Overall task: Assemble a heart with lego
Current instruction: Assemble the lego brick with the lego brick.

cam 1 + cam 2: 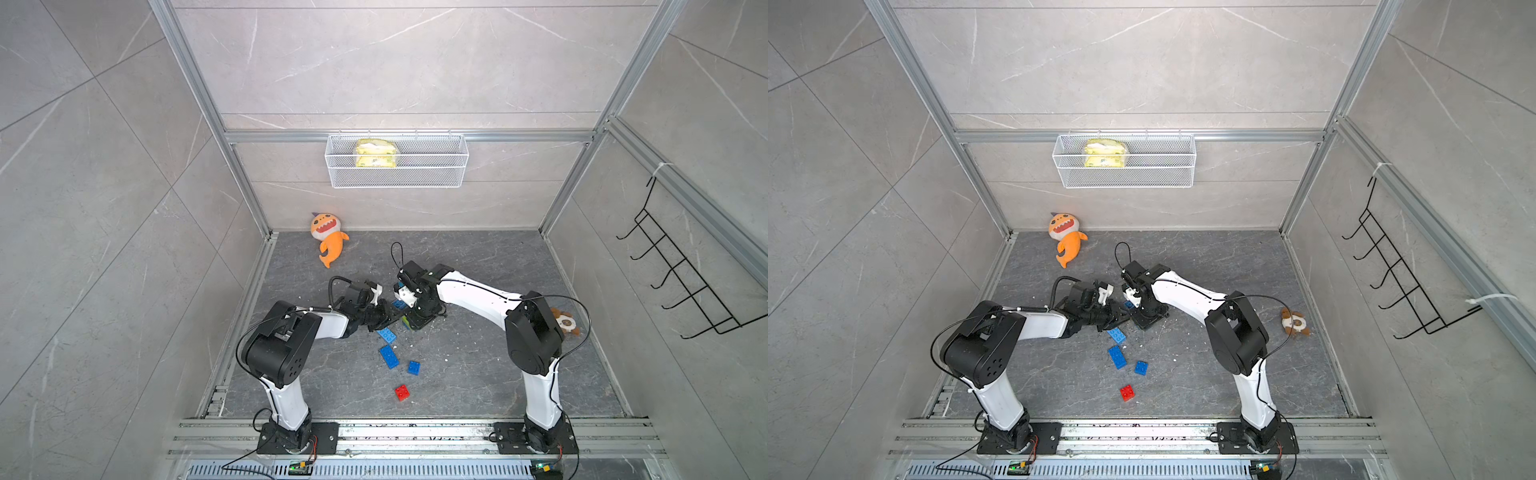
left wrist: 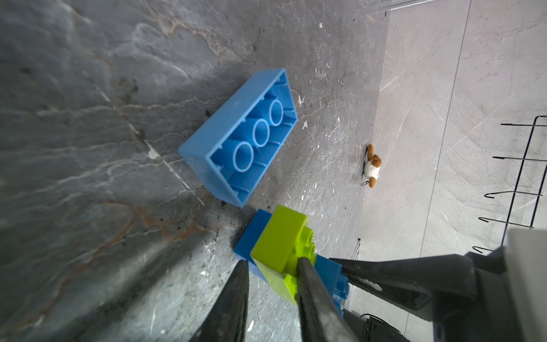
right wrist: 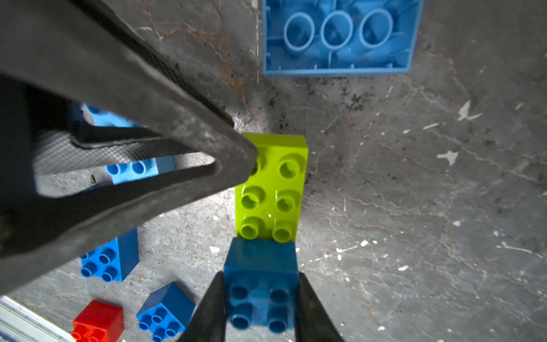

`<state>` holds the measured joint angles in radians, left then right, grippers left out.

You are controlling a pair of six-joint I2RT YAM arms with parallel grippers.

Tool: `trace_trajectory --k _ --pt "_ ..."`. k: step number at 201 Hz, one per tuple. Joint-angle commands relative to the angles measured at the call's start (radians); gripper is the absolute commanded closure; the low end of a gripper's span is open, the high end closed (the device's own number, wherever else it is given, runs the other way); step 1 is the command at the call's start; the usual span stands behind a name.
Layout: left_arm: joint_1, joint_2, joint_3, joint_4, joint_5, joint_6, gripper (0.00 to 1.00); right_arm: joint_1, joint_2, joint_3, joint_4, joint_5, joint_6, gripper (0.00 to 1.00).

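- Top views: both wrists meet over the middle of the dark grey marbled counter and cover most of the half-built heart. Only a lime-green sliver shows, and neither set of jaws can be read here.
- Loose lego nearer the arm bases: one studded plastic long blue brick in full, a second long blue brick partly under the left wrist, one small blue square brick, one small red square brick.
- Toward the robot's right the counter runs wide to the side wall, with a small brown-and-white plush toy near it. An orange plush fish lies by the back wall, well apart.
- Left wrist view: the left jaws are part open around one end of the long, studded lime-green brick, one finger on its studded face, the other beside the blue brick under it. One pale-blue long brick lies near, hollow side up, three tubes inside.
- Right wrist view: the right jaws grasp a small dark-blue square brick by two opposite sides; it sits on the lime-green brick's other end. Five green studs are bare, and a sixth is half hidden under a left finger's tip.
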<state>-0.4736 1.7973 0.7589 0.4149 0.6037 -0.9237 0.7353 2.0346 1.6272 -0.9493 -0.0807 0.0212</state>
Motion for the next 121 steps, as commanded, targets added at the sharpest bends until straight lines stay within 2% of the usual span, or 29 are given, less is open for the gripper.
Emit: trace_trajectory --k 1,121 --pt "-0.005 0.026 -0.019 0.040 0.001 -0.017 0.69 -0.004 0.024 0.000 -0.006 -0.011 -0.024 0.72" --pt "-0.005 0.040 -0.050 0.076 -0.004 -0.030 0.69 -0.009 0.078 -0.051 0.011 -0.004 0.038 0.72"
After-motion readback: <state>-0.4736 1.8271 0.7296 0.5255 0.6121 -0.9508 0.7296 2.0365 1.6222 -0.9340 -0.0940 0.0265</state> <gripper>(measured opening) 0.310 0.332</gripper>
